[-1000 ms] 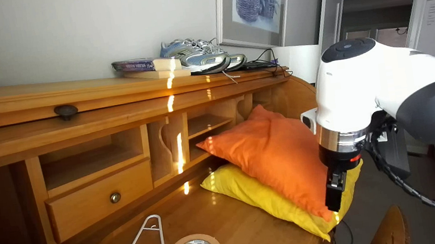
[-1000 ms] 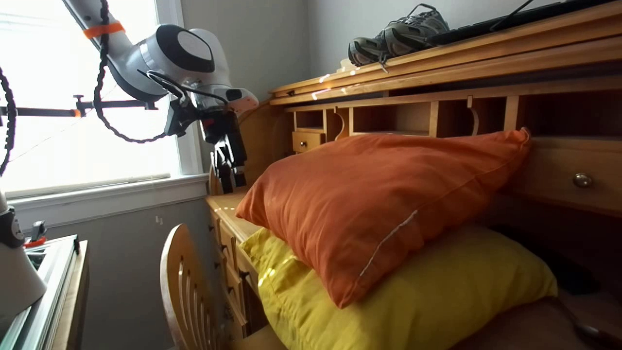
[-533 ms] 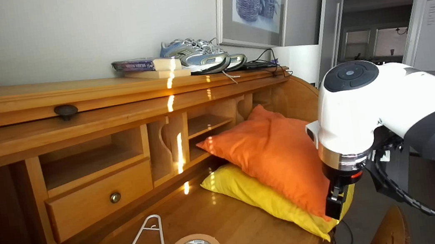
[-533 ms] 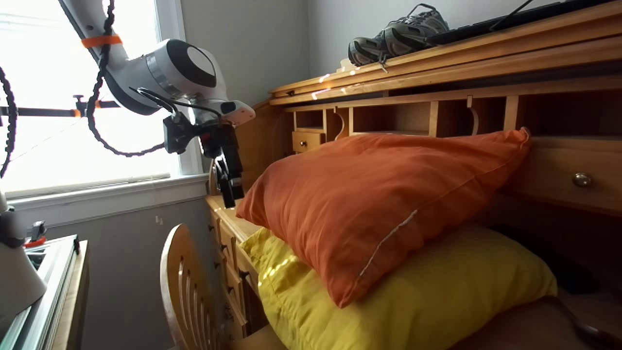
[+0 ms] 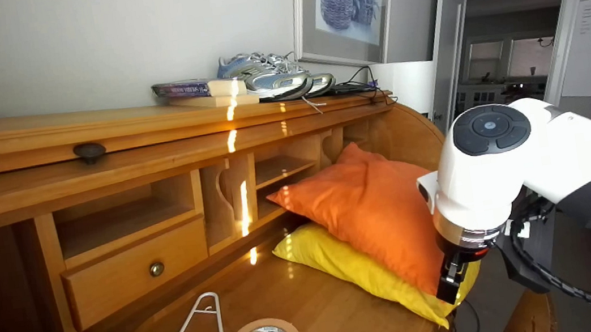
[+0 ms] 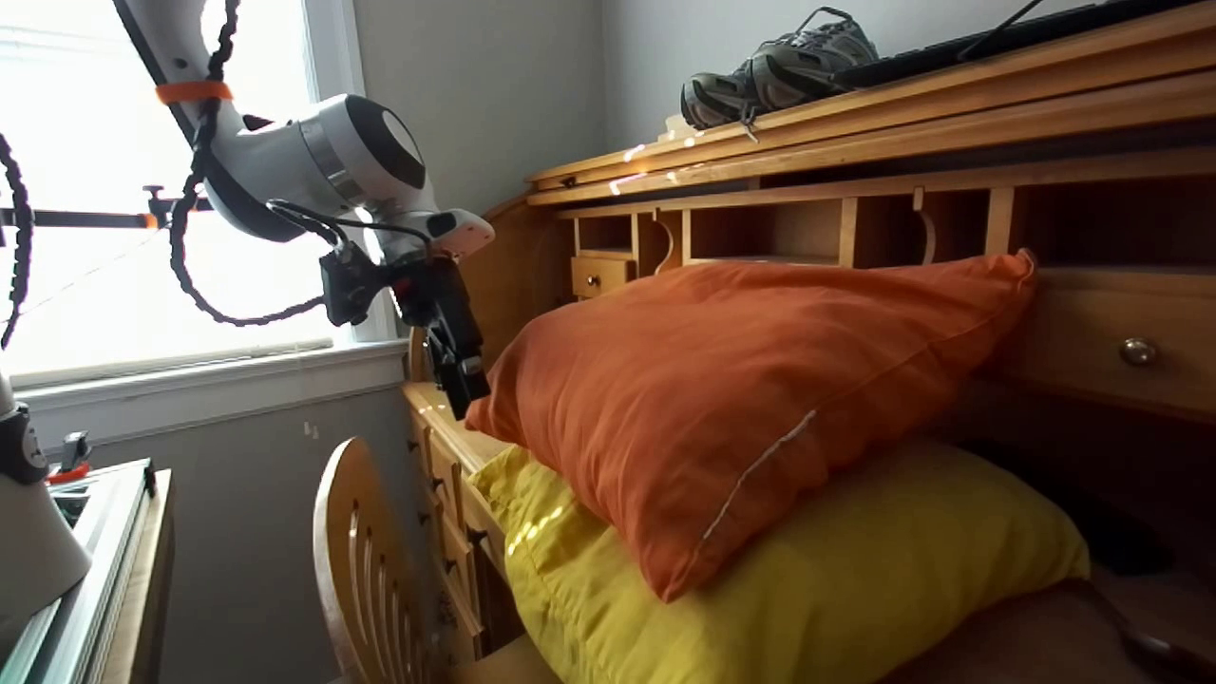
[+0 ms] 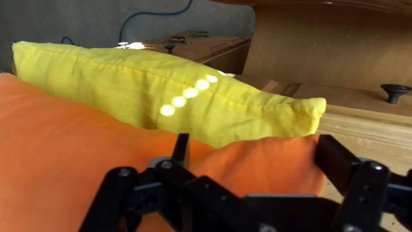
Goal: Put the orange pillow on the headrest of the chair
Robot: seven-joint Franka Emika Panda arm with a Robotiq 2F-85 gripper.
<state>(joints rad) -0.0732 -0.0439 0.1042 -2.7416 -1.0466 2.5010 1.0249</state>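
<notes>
The orange pillow (image 6: pixel 750 380) lies on top of the yellow pillow (image 6: pixel 807 570), which rests on the counter (image 5: pixel 346 331), apart from the chair headrest (image 6: pixel 350 464), so I judge that the task is at its beginning, in the step of approaching for the grasp. The end effector (image 7: pixel 254 141) is not holding anything: its jaws stand wide apart, and in the wrist view a corner of the orange pillow lies between them, reaching close to the jaw on the right; whether it touches there, I cannot tell. The next move probably calls for lowering a little, so that enough fabric comes between the jaws, and then for closing firmly on this corner before any lifting. After that, the carrying should go to the left, as seen in an exterior view where the chair (image 6: pixel 344 570) stands beside the counter. As for direction, the orange pillow is nearly square, so it has no clear long axis. Its longest visible line, in an exterior view, is a diagonal: it runs from the corner at the end effector, pointing left, up to the raised corner on the right, in front of the drawer (image 6: pixel 1083 332). Another corner slopes down toward the near side, over the yellow pillow.
</notes>
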